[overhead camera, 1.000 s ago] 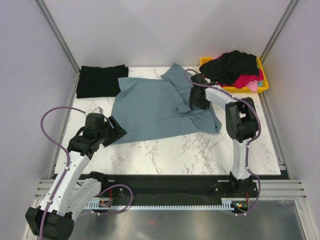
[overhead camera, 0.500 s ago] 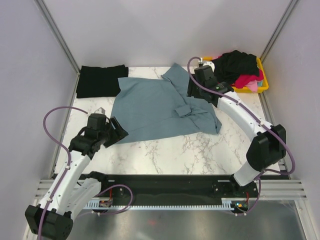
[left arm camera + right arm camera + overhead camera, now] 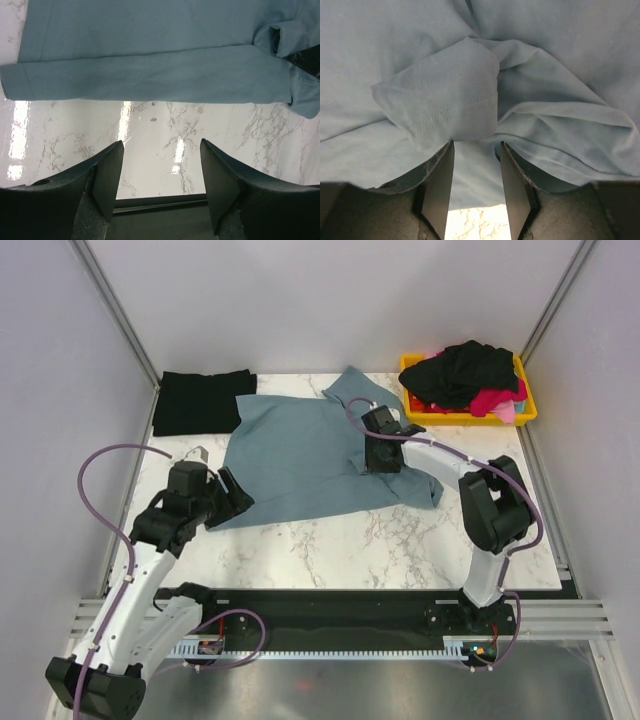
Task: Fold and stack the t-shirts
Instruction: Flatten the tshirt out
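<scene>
I have the slate blue-grey t-shirt (image 3: 300,455) lying open on the marble table (image 3: 400,540), mid-scene, its body mostly flat but its right side rumpled; one short sleeve (image 3: 440,95) is flipped back over the body there, hem stitching up. My right gripper (image 3: 476,145) hangs right over that spot, fingers partly apart with cloth showing in the gap, the sleeve hem just past the tips; I cannot tell whether any fabric is actually pinched. My left gripper (image 3: 161,144) is wide open and empty above bare marble, just near of the shirt's near-left hem.

I judge the step in hand to be straightening that sleeve before any fold. To do it well I would take only the top layer at the hem, not the body under it; lift a little, then draw it out to the right so the creases beside it pull flat; the cotton is soft and will drag its neighbours along if I go deep. The left gripper could pin the near hem so the whole shirt does not slide.

The yellow bin (image 3: 530,405) sits at the far right corner; it holds a heaped black shirt (image 3: 465,370) spilling over the rim, with a pink-red shirt (image 3: 492,400) under it on the near right side, neither folded. A folded black shirt (image 3: 200,402) lies on the table at the far left, well apart from the bin.
</scene>
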Controlling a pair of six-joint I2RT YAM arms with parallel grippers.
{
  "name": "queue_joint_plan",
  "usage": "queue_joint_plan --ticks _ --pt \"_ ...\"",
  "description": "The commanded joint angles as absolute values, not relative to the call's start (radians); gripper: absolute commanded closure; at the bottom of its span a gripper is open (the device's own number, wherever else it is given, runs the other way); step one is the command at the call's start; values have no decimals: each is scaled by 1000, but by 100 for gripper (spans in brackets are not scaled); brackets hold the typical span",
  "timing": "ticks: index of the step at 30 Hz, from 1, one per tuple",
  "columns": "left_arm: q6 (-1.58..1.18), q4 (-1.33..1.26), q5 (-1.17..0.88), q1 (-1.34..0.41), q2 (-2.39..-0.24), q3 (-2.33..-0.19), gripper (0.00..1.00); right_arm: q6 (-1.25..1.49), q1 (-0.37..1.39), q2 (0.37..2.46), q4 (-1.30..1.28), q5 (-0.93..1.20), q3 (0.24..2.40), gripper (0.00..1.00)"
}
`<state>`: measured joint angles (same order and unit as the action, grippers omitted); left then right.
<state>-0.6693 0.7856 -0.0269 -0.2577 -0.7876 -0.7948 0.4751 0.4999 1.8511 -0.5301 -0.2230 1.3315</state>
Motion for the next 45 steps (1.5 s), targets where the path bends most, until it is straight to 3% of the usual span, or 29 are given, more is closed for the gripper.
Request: queue_joint_plan --ticks 1,5,6,9,18,21,24,25,31,38,45 --pt "-578 813 -2 -261 -770 -853 30 479 491 1890 -482 -219 1394 51" --pt "-583 815 -2 -261 -756 -844 29 480 483 1930 -477 -215 1417 60" --pt "-586 813 -3 -261 -753 -841 29 479 483 1936 -476 -215 1427 67" --pt "-588 813 -2 -261 -753 -838 29 474 483 1948 -477 -215 1462 77" --pt "-591 804 21 -261 -739 -834 29 410 463 2144 -561 -201 1820 80" --pt "-591 802 21 -261 -742 -833 29 394 439 2271 -616 -187 2017 77" --pt "-589 799 25 -261 -747 -834 29 396 417 2360 -698 -241 2201 56" --pt "-588 801 23 -261 -749 -834 29 397 410 2365 -718 -253 2229 55" --pt "-591 795 25 -261 -750 -833 29 350 458 2145 -628 -276 1985 46" --pt "-591 793 20 -261 -765 -834 29 324 552 1945 -591 -385 1657 48" --pt "-595 793 23 -261 -744 -830 29 353 583 1956 -552 -348 1548 53"
